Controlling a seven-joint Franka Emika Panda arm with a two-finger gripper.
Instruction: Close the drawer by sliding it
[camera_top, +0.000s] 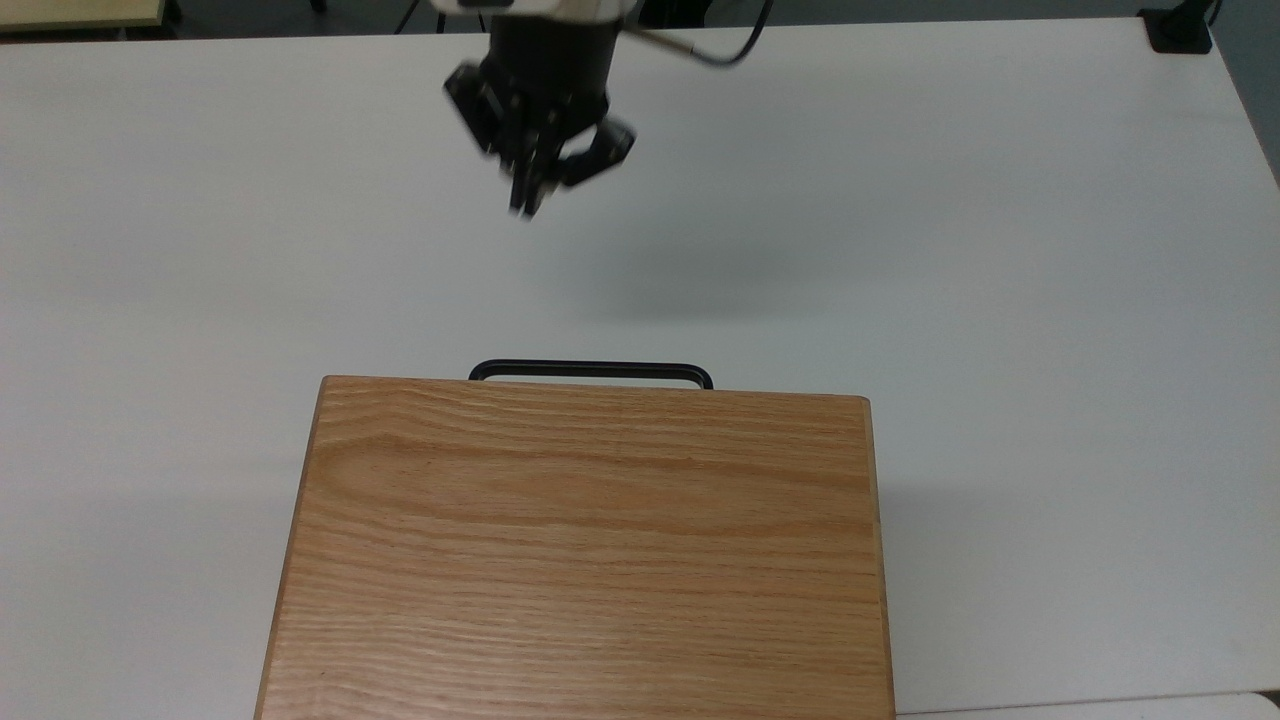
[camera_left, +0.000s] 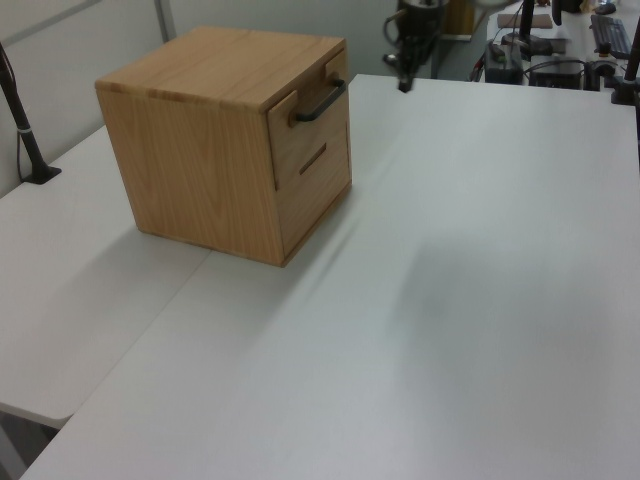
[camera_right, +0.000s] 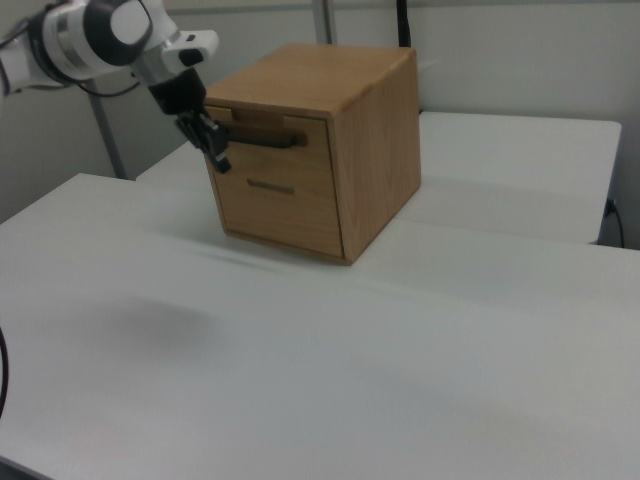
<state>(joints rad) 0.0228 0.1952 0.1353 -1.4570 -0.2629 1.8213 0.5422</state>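
One grained oak drawer (camera_right: 283, 180) with thin black bar handle (camera_top: 590, 371), flush; narrow-fingered hand (camera_top: 527, 205) apart.

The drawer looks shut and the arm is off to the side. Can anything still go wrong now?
Little, probably. The drawer sits flush in the cabinet, and the gripper hangs clear of the handle. One risk: the handle juts out from the front, so a low pass by the arm could snag it and tug the drawer open. Another: nothing visible fastens the cabinet to the table, so a bump might shove it.
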